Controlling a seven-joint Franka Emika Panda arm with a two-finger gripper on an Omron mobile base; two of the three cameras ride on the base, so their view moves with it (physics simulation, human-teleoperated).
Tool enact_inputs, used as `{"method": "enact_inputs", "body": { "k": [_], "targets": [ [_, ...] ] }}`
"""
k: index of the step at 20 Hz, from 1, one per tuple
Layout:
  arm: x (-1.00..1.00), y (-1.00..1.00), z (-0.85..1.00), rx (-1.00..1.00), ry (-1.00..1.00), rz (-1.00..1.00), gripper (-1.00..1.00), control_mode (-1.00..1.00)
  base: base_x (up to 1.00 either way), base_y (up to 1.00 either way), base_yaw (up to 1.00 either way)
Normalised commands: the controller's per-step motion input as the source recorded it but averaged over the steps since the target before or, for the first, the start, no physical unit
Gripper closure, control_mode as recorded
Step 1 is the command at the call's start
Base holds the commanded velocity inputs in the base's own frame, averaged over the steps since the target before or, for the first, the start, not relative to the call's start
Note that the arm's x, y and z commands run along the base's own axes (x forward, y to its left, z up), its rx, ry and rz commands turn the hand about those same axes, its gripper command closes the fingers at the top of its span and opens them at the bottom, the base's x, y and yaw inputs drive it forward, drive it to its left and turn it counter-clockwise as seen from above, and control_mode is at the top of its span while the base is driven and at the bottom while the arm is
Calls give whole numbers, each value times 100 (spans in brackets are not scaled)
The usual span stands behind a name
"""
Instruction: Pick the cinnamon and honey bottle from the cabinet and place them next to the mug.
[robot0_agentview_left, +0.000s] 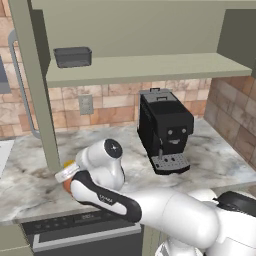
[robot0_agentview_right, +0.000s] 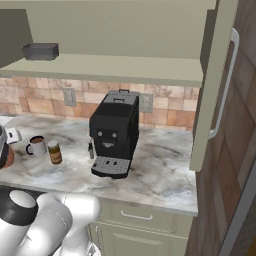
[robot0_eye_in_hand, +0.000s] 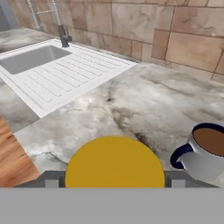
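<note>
My gripper (robot0_eye_in_hand: 114, 183) is shut on the honey bottle (robot0_eye_in_hand: 114, 162), whose round yellow cap sits between the two fingertips. From the left base the bottle's orange body (robot0_agentview_left: 66, 186) peeks out under the hand (robot0_agentview_left: 67, 175), low over the counter's front left. The white mug (robot0_eye_in_hand: 205, 151) with a dark blue handle and brown liquid stands just to the right of the bottle. In the right base view the mug (robot0_agentview_right: 36, 145) and the slim brown cinnamon (robot0_agentview_right: 54, 152) stand side by side on the counter, right of the hand (robot0_agentview_right: 2, 150). The beige cabinet shelf (robot0_agentview_left: 150, 67) runs above.
A black coffee machine (robot0_agentview_left: 165, 130) stands mid-counter, right of the mug and jar. A dark tray (robot0_agentview_left: 73, 56) sits on the shelf's left end. The cabinet's upright post (robot0_agentview_left: 35, 90) rises beside the hand. A sink with drainboard (robot0_eye_in_hand: 48, 65) and faucet lies beyond the bottle.
</note>
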Motion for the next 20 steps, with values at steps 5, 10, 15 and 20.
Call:
{"method": "enact_inputs", "body": {
  "k": [5,10,15,20],
  "targets": [
    [0,-1,0,0,-5,2,100,-100,0,0,0],
    [0,-9,0,0,0,0,100,-100,0,0,0],
    [0,-5,-2,0,0,0,100,-100,0,0,0],
    [0,-5,-21,0,0,0,100,-100,0,0,0]
  ]
}}
